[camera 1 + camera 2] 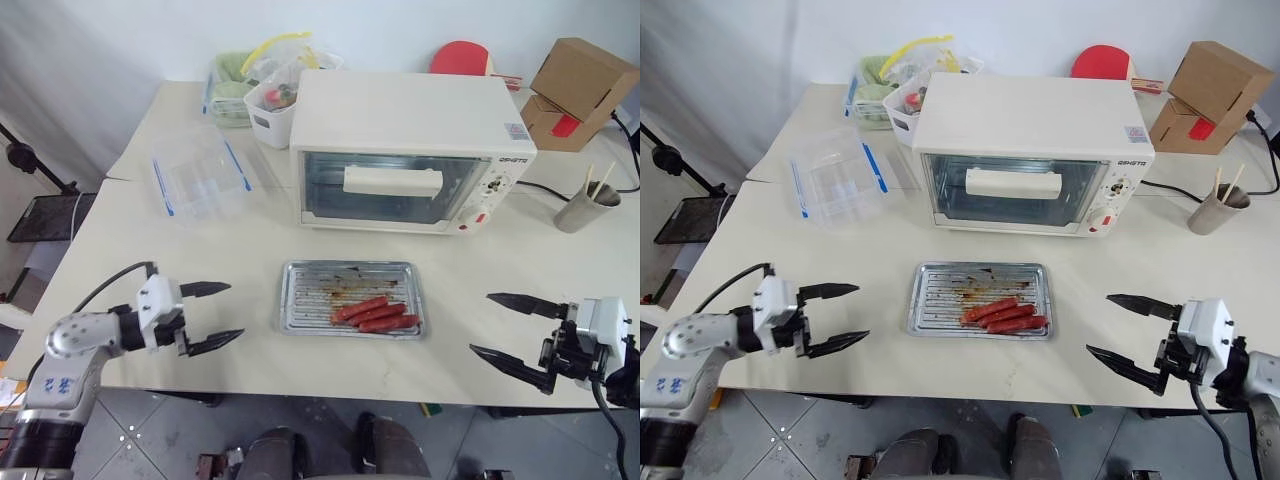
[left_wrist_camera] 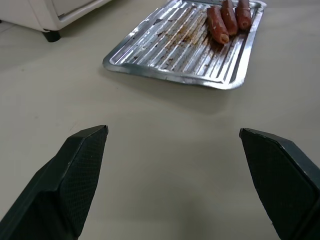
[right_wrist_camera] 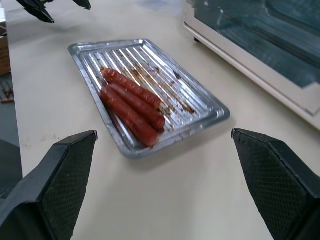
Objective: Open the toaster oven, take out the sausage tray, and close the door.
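The cream-white toaster oven stands at the middle back of the table, its glass door shut with the bar handle across it. In front of it the shiny ridged sausage tray lies flat on the table, three red sausages at its right end. My left gripper hovers open to the left of the tray, holding nothing. To the right of the tray my right gripper is open and empty near the table's front edge. Both wrist views look across the table at the tray.
A clear blue-edged plastic container sits left of the oven, a white bin and bagged food behind it. A cardboard box and a red paddle are at the back right, and a cup with sticks.
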